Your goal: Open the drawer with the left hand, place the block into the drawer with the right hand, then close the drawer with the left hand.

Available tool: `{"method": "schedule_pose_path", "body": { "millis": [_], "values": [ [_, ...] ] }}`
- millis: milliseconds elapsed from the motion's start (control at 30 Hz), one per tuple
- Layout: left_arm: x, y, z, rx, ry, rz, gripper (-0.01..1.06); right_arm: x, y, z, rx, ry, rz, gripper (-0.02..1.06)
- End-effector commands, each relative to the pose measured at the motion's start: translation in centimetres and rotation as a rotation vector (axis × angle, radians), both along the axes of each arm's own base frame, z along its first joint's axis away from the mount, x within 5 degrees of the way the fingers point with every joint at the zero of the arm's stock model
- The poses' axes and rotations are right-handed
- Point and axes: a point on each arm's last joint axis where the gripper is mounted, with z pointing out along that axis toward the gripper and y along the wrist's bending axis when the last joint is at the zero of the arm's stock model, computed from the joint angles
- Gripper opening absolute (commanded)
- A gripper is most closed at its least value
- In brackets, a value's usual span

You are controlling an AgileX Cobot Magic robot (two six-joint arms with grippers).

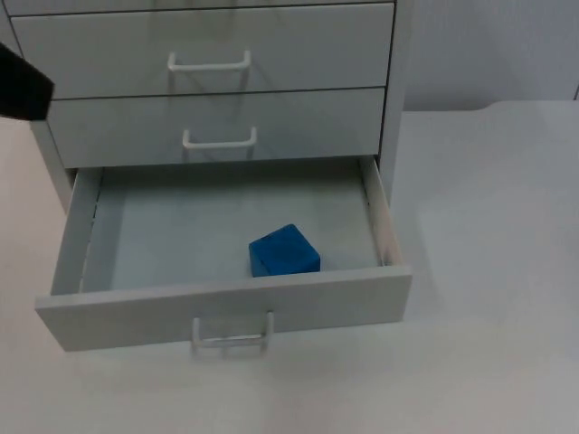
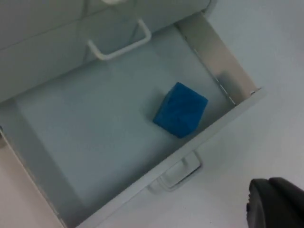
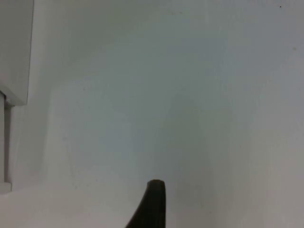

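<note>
Bottom drawer (image 1: 226,303) of the white cabinet (image 1: 208,81) pulled fully out, blue block (image 1: 284,251) lying inside near the front wall, right of middle. Left jaws (image 2: 275,206) above the tabletop (image 1: 488,271), out past the drawer's handle (image 2: 176,175), well clear of the block; they are shut. Right jaws (image 3: 151,205) over bare tabletop beside the cabinet, partly open.

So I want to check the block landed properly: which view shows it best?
The left wrist view: the blue block sits large on the open drawer's floor. The top view has it smaller, partly behind the drawer front.
</note>
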Motion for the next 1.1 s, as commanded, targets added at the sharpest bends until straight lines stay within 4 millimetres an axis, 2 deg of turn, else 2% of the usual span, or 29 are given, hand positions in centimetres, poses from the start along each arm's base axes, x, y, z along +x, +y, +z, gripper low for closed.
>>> {"method": "schedule_pose_path", "body": {
  "millis": [0,33,133,200,367,400,567,600,767,800,933,967,1067],
  "values": [
    [0.1,-1.7,-0.8,0.064,-0.010,-0.024,0.00,-0.1,0.0,0.1,-0.005,-0.010,0.003,0.78],
    [0.1,-1.7,-0.8,0.064,-0.010,-0.024,0.00,-0.1,0.0,0.1,-0.005,-0.010,0.003,0.78],
    [-0.1,-4.2,-2.1,0.209,-0.015,-0.063,0.00,-0.1,0.0,0.1,-0.005,-0.010,0.003,0.78],
    [-0.1,-4.8,-2.5,0.254,-0.021,-0.065,0.00,-0.1,0.0,0.1,-0.005,-0.010,0.003,0.78],
    [-0.6,-8.3,-4.5,0.459,-0.108,-0.128,0.00,-0.1,0.0,0.1,-0.005,-0.010,0.003,0.78],
    [-0.6,-8.3,-4.5,0.459,-0.108,-0.128,0.00,-0.1,0.0,0.1,-0.005,-0.010,0.003,0.78],
    [-1.2,-11.8,-7.3,0.614,-0.168,-0.266,0.00,-0.1,0.0,0.1,-0.008,-0.010,0.005,0.78],
    [-1.2,-11.8,-7.3,0.614,-0.168,-0.266,0.00,-0.1,0.0,0.1,-0.008,-0.010,0.005,0.78],
    [-0.8,-14.1,-11.0,0.749,-0.202,-0.316,0.00,-0.1,0.0,0.1,-0.008,-0.010,0.005,0.78],
    [-0.8,-14.1,-11.0,0.749,-0.202,-0.316,0.00,-0.1,0.0,0.1,-0.008,-0.010,0.005,0.78],
    [0.0,-15.1,-13.5,0.814,-0.217,-0.352,0.00,-0.1,-0.1,0.0,-0.011,-0.006,0.005,0.78],
    [0.0,-15.1,-13.5,0.814,-0.217,-0.352,0.00,-0.1,-0.1,0.0,-0.011,-0.006,0.005,0.78],
    [0.0,-15.8,-15.1,0.818,-0.206,-0.410,0.00,-0.1,-0.1,-0.3,-0.010,-0.002,0.005,0.78]
  ]
}}
